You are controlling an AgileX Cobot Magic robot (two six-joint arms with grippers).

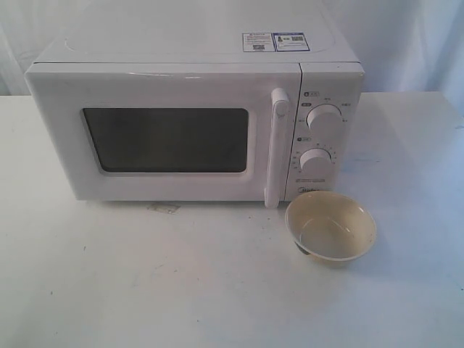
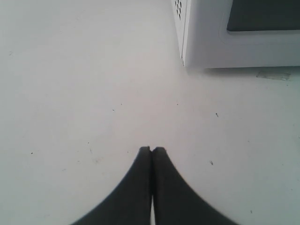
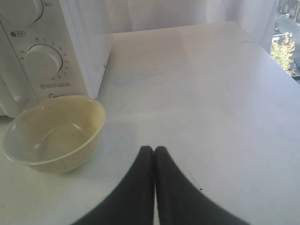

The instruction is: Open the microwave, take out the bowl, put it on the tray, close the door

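Note:
The white microwave (image 1: 196, 123) stands at the back of the table, its door (image 1: 167, 138) closed, with the bar handle (image 1: 276, 148) beside the two knobs. The cream-beige bowl (image 1: 330, 228) rests upright and empty on the table in front of the knob panel; it also shows in the right wrist view as the bowl (image 3: 54, 133). My right gripper (image 3: 154, 149) is shut on nothing, over the table a short way from the bowl. My left gripper (image 2: 151, 150) is shut on nothing, over bare table off the microwave's corner (image 2: 187, 42). Neither gripper shows in the exterior view. No tray is in view.
A white table (image 1: 181, 290) carries everything. A small scrap of tape (image 1: 163, 209) lies under the door's front edge. A pale curtain hangs behind the microwave, and the table's far edge (image 3: 262, 42) shows in the right wrist view.

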